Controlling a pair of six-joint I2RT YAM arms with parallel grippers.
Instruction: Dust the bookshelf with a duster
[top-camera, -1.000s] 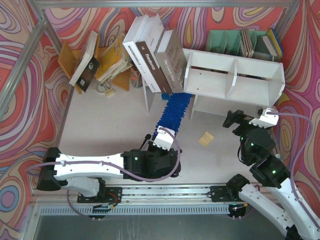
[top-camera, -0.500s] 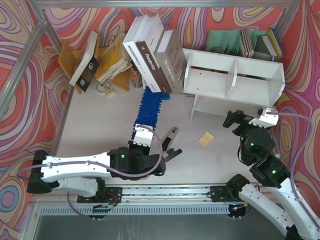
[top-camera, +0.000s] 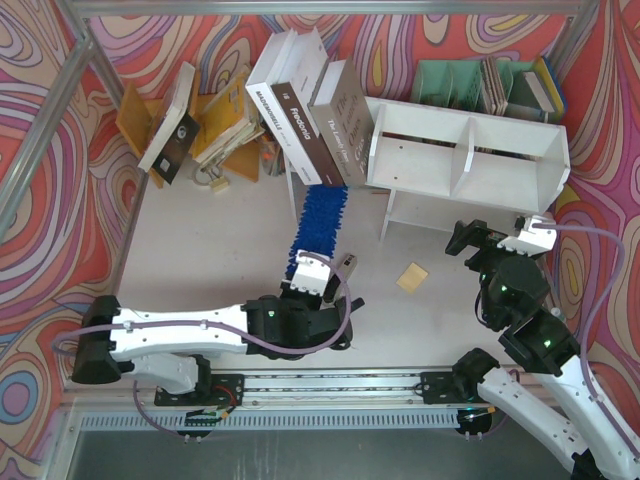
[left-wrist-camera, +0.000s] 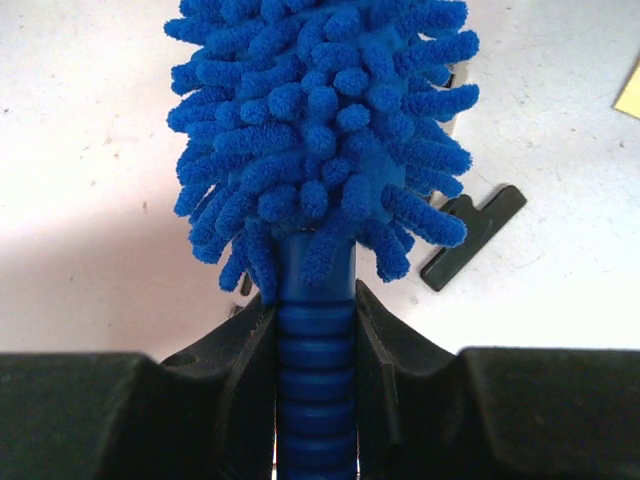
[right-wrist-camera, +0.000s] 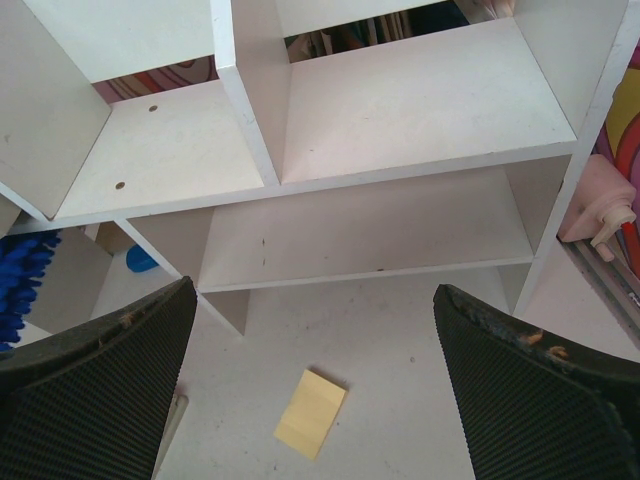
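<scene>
Left end effector (left-wrist-camera: 316, 310) clenched on the duster (top-camera: 320, 215) at its ribbed handle just below the head, a good hold since it looks light, soft-headed and stiff-stemmed, head over the counter (top-camera: 200, 250) just left of the bookshelf (top-camera: 500, 170); right end effector (right-wrist-camera: 315, 345) released, empty.

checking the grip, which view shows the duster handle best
Left wrist: duster handle close up, clamped in the left end effector. Top external shows the fluffy head, handle hidden under the arm. Right wrist catches only blue strands at its left edge.
</scene>
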